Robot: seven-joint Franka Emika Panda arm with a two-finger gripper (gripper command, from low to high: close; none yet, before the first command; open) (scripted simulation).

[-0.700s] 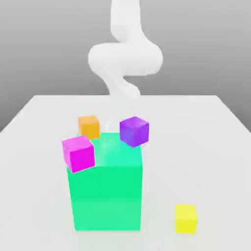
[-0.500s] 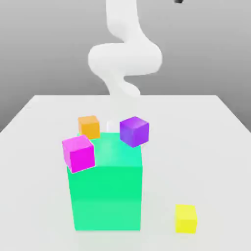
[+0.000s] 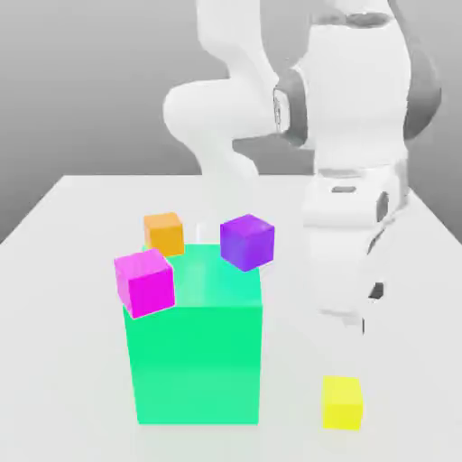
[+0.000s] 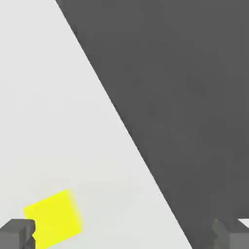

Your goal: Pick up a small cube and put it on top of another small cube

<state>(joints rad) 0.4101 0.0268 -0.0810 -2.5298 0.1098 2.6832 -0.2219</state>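
Observation:
The small cube (image 3: 342,401), plain bright yellow, rests on the white table (image 3: 397,271) near its front edge, on the exterior view's right of the big green block (image 3: 194,347). My gripper (image 3: 352,327) hangs just above and slightly behind it, apart from it. The hand view has the same yellow cube (image 4: 52,219) close to one dark fingertip (image 4: 17,233), and the other fingertip (image 4: 231,234) stands far off. The gripper (image 4: 124,236) is open and holds nothing.
A magenta cube (image 3: 144,281) sits tilted at the green block's top left corner. A purple cube (image 3: 247,241) is at the block's top right and an orange cube (image 3: 164,233) behind the magenta one. The table's edge (image 4: 121,121) borders dark floor.
The arm's hand has swung into the exterior view on the right and come down over the yellow cube. None of the cubes has moved.

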